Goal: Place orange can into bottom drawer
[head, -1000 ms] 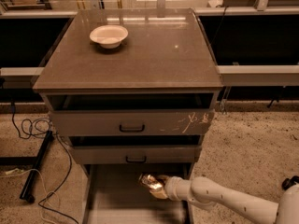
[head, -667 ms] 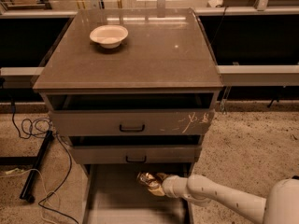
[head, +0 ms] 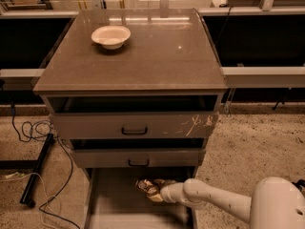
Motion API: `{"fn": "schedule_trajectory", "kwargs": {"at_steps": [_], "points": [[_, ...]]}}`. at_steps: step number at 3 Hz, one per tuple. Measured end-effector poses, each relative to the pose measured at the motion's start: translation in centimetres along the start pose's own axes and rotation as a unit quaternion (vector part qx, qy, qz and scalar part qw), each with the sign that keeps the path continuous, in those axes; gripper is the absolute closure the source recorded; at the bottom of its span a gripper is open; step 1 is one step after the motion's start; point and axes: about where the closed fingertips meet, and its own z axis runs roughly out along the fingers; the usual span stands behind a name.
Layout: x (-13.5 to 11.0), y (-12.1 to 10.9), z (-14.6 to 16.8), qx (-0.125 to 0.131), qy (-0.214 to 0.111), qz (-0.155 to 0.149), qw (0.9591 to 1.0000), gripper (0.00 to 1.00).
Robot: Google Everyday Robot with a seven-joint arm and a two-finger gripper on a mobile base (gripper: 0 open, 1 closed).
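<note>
Speckled flooring surrounds the grey cabinet point(head: 143, 125); at 6 o'clock the orange can point(head: 144, 185) is clamped in the gripper point(head: 154, 191) over the open bottom drawer point(head: 112, 206), and a white bowl point(head: 111, 36) rests on top at 11 o'clock

1. A white robot arm point(head: 224, 204) reaches in from the lower right. Its gripper point(head: 156, 191) is over the pulled-out bottom drawer point(head: 114, 209), a wide, shallow grey tray.
2. The gripper clasps a small, shiny, dented orange can point(head: 147, 186) above the drawer floor.
3. Two upper grey drawers point(head: 133, 125) with dark handles stand slightly open.
4. A white round bowl point(head: 111, 36) rests on the brown cabinet top point(head: 157, 56), back left.
</note>
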Motion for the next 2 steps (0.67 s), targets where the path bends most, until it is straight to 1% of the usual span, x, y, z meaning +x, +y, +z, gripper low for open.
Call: {"fn": "schedule_trajectory", "kwargs": {"at_steps": [1,2], "points": [[1.0,0.2,1.6,-0.005,0.003,-0.008,0.9999,1.0],[2.1,-0.3,3.0,-0.002,0.005,-0.016,0.9999,1.0]]}}
